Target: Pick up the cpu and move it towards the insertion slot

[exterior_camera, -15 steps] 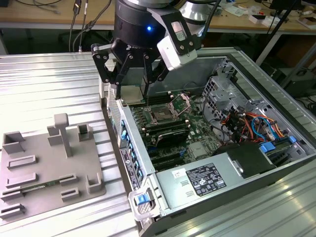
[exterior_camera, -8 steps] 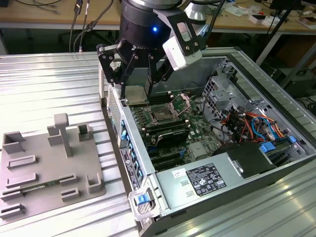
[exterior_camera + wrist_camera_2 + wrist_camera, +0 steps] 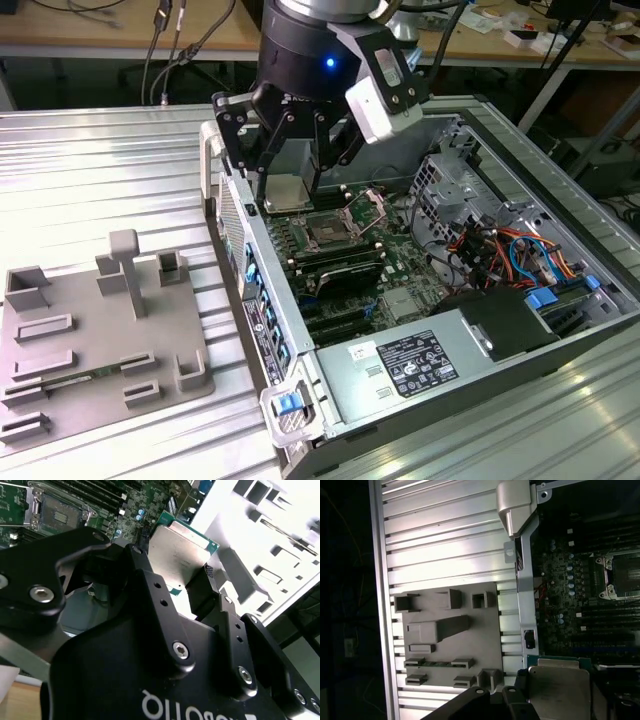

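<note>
While clamped on the cpu (image 3: 287, 191), end effector (image 3: 289, 196) over the case edge, near the insertion slot (image 3: 328, 232).

1. The chip (image 3: 285, 192) has a silvery-white top with a green rim.
2. The gripper (image 3: 290, 165) is black.
3. The tray (image 3: 70, 395) is plain grey.
4. The socket (image 3: 329, 231) is dark, silver-framed, on a green board (image 3: 400, 290).
5. The table (image 3: 100, 180) is ribbed silver.

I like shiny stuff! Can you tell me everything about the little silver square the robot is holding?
The cpu is a small flat square with a pale, silvery metal top and a thin green edge. The gripper is shut on it, pinching it from two sides. It hangs in the air, level, above the open computer case, close to the insertion slot.
</note>
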`<action>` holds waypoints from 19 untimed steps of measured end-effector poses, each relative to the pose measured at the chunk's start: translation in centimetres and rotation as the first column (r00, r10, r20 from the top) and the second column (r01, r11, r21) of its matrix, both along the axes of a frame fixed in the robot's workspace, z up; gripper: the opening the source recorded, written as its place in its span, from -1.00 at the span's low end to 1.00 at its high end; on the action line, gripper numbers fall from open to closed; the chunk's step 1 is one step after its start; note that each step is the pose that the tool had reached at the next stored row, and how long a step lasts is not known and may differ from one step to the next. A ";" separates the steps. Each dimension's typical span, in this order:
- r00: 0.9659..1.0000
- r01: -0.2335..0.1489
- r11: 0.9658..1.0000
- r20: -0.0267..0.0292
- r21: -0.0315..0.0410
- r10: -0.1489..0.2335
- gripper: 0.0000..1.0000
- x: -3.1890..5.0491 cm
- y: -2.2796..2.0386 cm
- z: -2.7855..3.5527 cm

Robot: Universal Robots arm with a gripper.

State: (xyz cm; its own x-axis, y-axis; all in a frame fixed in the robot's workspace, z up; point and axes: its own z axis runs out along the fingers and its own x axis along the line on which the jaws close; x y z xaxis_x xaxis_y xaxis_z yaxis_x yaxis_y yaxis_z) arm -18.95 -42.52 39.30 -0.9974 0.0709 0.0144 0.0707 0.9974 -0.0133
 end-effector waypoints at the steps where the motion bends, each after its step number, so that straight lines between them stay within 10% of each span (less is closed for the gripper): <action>1: 1.000 0.000 1.000 0.000 -0.003 0.000 0.09 0.12 0.03 -0.03; 9: 1.000 0.000 1.000 0.000 -0.020 0.000 0.09 2.74 0.83 -0.77; 19: 1.000 0.000 1.000 0.000 -0.023 0.000 0.09 4.84 1.56 -1.67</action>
State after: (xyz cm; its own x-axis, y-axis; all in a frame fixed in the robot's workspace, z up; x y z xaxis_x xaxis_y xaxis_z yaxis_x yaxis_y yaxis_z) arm -14.11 -40.97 37.63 -0.9974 0.0715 0.0128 0.0710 0.9968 -0.0365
